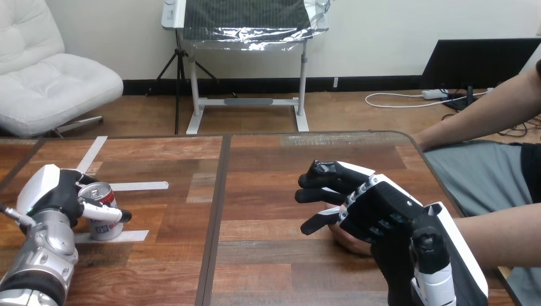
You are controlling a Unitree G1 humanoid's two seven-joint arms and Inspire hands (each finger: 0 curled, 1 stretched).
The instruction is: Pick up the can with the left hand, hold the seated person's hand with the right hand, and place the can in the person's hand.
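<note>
Palm down at lower right, the right hand point(383, 213) arches over the person's hand point(349, 240) on the tabletop point(268, 166) — whether it grips, I cannot tell. Farther left, left hand point(59, 191) — fingers point(102, 211) curled round the upright can point(101, 229).

The can point(102, 220) is a small drink can with a silver top and a red and white body. It stands upright at the left of the counter point(268, 185), its base on a strip of white tape point(131, 236), with the left robot hand point(56, 191) curled round it. The person's hand point(349, 238) lies low on the counter right of the middle. Most of it is covered by the right robot hand point(379, 213), so only a rounded edge shows beneath the palm.
</note>
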